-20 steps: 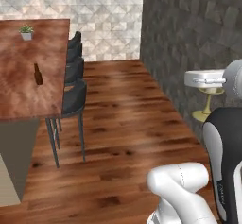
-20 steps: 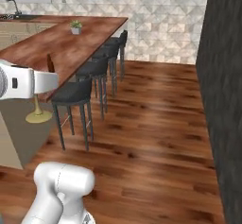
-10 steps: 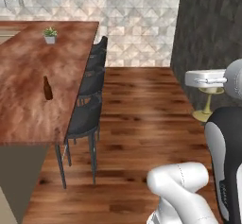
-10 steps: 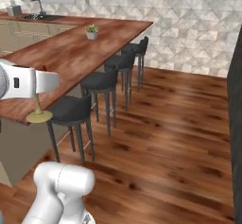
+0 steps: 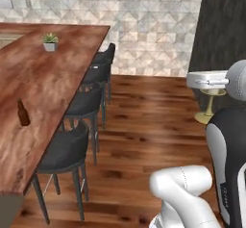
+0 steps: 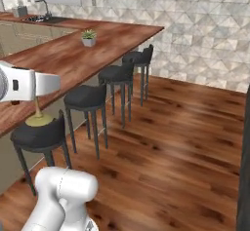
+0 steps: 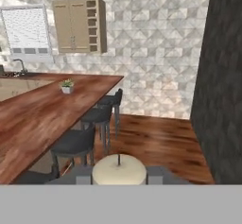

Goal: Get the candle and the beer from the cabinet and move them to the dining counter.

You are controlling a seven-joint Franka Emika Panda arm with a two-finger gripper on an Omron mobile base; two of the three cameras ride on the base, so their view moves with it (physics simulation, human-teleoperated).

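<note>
My gripper (image 5: 210, 90) is shut on the candle (image 5: 208, 110), a wide cream candle in a brass goblet holder whose round foot hangs free over the wood floor, right of the stools. From the other side the gripper (image 6: 37, 97) holds the candle (image 6: 38, 117) just off the dining counter's (image 6: 63, 57) near edge. In the hand view the candle's cream top (image 7: 118, 169) sits between my fingertips (image 7: 156, 175). The beer (image 5: 22, 114), a dark bottle, stands upright on the dining counter (image 5: 53, 78) near its front left. A beige wall cabinet (image 7: 78, 25) with shut doors hangs on the far tiled wall.
Several black round stools (image 5: 67, 147) line the counter's right edge. A small potted plant (image 5: 50, 42) stands at the counter's far end. A dark wall (image 7: 224, 76) runs along the right. A sink and faucet (image 6: 41, 13) sit on the back counter. Open wood floor (image 6: 176, 142) lies between.
The base has turned and driven, so both base views have shifted and the counter and stools now reach further across the picture. The candle stays in the gripper; the beer has not moved on the counter.
</note>
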